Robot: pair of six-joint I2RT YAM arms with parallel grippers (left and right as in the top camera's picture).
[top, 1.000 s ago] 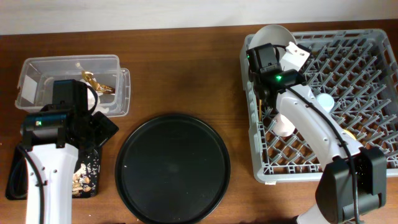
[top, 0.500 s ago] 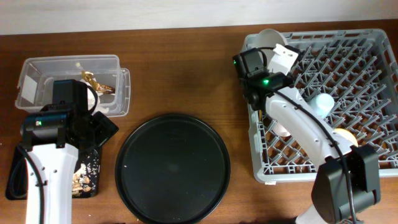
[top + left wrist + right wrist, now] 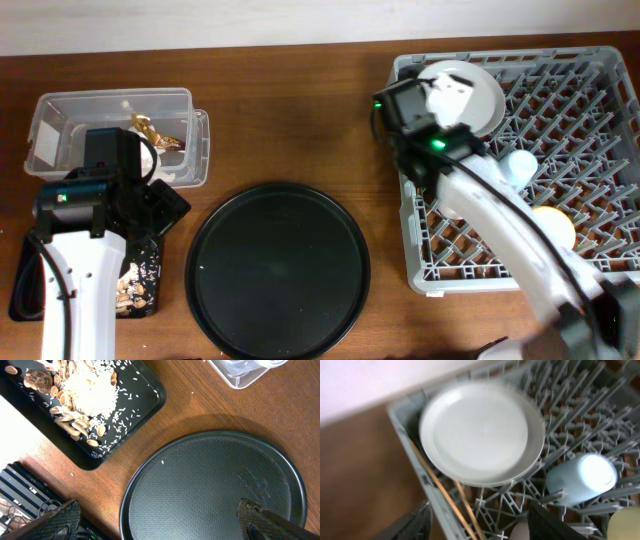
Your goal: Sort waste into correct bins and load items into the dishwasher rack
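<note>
Looks all but finished. On the right, in the dishwasher rack [image 3: 600,100]: plate [image 3: 470,95] at the far-left corner, chopsticks [image 3: 442,495] along the left wall, light-blue cup [image 3: 520,165] and yellow bowl [image 3: 552,228] nearer, with what may be the pink cup [image 3: 519,532] barely showing. Right gripper [image 3: 485,527] over the plate, fingers spread, holding nothing; left gripper [image 3: 157,515] wide apart and empty too. On the left, paper scraps [image 3: 150,130] in the clear box [image 3: 110,97], food scraps [image 3: 85,390] in the shallow black tray [image 3: 161,396] — little apparently left to do.
</note>
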